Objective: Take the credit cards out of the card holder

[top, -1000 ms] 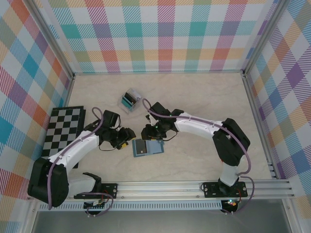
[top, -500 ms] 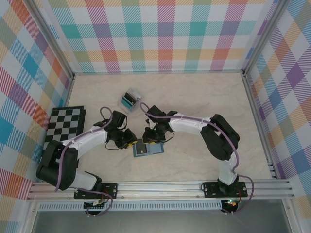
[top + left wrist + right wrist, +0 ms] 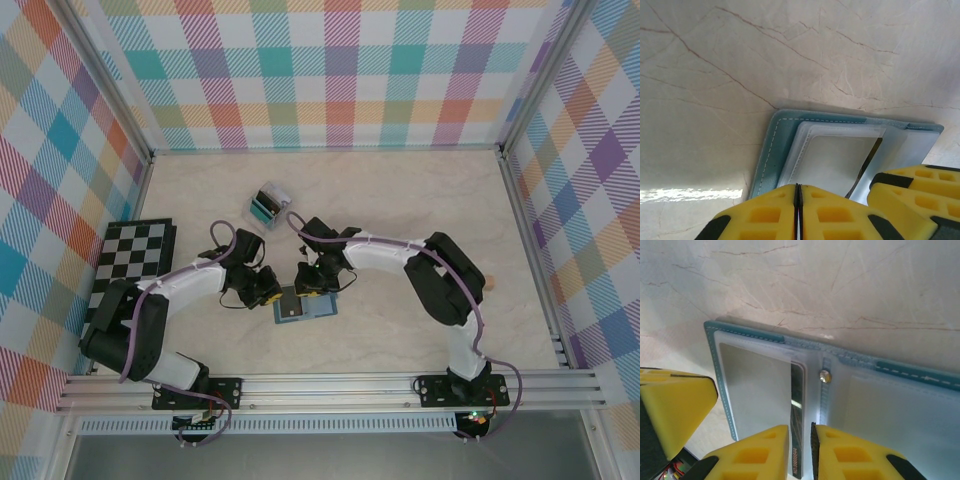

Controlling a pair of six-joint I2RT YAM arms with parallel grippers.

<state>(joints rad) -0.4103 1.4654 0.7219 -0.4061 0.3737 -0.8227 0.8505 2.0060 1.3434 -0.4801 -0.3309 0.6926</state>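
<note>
REMOTE RIG, TABLETOP. My count: 2 arms, 2 grippers, 1 flat slate-teal folding card holder (image 3: 308,309). It lies open, both panels up, on the pale marbled table (image 3: 420,200), wedged between the two hands.

The left gripper (image 3: 797,186) has its yellow fingers nearly together with a small gap. The holder's stitched corner and clear window pocket sit right at its tips and just ahead. I can't tell whether it pins the holder.

The right gripper (image 3: 800,427) is narrowed to a slit, still part open at the edge of 1 dark credit card (image 3: 797,390) that runs up from between its pads along the pocket seam. 1 small metal snap stud (image 3: 825,376) sits just ahead and a touch to the right of those tips.

Also on the table: 1 small clear plastic box (image 3: 268,204) with teal and black contents, well beyond both hands, and 1 black-and-white checkerboard mat (image 3: 130,262) far out to the left gripper's left.

Vs 1 s ago, both grippers have edged in onto the holder. Vs 0.5 s ago there's hardly any change. Holder, box and mat are approx. where they were.
</note>
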